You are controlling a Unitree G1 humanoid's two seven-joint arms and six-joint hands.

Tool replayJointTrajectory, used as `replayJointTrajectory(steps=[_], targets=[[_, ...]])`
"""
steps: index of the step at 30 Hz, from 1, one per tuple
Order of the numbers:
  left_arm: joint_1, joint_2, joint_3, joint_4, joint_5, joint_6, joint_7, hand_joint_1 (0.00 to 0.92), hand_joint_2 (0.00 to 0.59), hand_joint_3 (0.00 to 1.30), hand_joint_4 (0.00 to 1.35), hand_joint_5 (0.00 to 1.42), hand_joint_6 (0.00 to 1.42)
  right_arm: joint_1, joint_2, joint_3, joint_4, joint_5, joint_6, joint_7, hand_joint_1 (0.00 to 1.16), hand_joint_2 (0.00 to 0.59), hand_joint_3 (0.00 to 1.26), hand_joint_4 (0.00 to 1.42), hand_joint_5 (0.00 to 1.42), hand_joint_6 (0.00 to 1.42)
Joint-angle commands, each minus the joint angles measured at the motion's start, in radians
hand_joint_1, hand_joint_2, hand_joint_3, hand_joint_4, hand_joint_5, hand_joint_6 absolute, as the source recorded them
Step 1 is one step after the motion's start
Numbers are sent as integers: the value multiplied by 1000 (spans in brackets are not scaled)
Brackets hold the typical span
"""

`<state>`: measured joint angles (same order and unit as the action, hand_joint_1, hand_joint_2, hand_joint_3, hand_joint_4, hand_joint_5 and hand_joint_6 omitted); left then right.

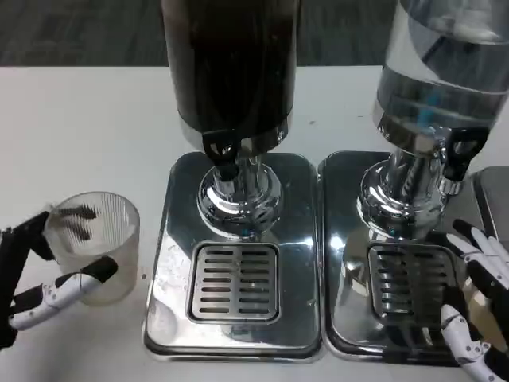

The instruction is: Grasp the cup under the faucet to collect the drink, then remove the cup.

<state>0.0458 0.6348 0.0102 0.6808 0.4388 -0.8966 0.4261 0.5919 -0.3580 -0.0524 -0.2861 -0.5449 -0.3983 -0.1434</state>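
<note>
At about 4 o'clock, closest to the lens, the right hand (477,306) hangs over the near right corner of the right drip tray (346,318), its fingers apart and holding nothing. At about 8 o'clock the left hand (44,274) grips the cup (97,243): one white-and-black finger (79,285) wraps across the cup's near side low down, and dark fingertips show through the clear ribbed wall on its far side near the rim. The cup is held upright above the white table (79,119), just left of the left drip tray (171,263) and off its metal, well apart from the faucet (223,151). The cup looks empty. Toward the centre, the left tray's slotted grate (235,280) lies bare in front of a chrome pedestal. Above it, at 12 o'clock, rises the dark dispenser (231,64) with its black tap handle. At 2 o'clock stands a clear dispenser (441,72) on its own chrome base, with a black tap (465,147). Beyond the table's far edge runs dark grey carpet (79,32).
</note>
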Motion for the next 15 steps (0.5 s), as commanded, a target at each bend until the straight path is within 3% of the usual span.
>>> replayJointTrajectory(steps=[1, 15], targets=[[16, -17, 24, -93, -39, -21, -38, 175, 138, 489, 563, 755, 741, 5, 0, -7, -19, 10, -14, 9, 322, 586, 178, 44, 26, 162], [-19, -82, 10, -181, -42, 2, -167, 177, 140, 510, 579, 774, 761, 19, 6, -8, -35, 14, -14, 7, 331, 586, 178, 44, 26, 162]])
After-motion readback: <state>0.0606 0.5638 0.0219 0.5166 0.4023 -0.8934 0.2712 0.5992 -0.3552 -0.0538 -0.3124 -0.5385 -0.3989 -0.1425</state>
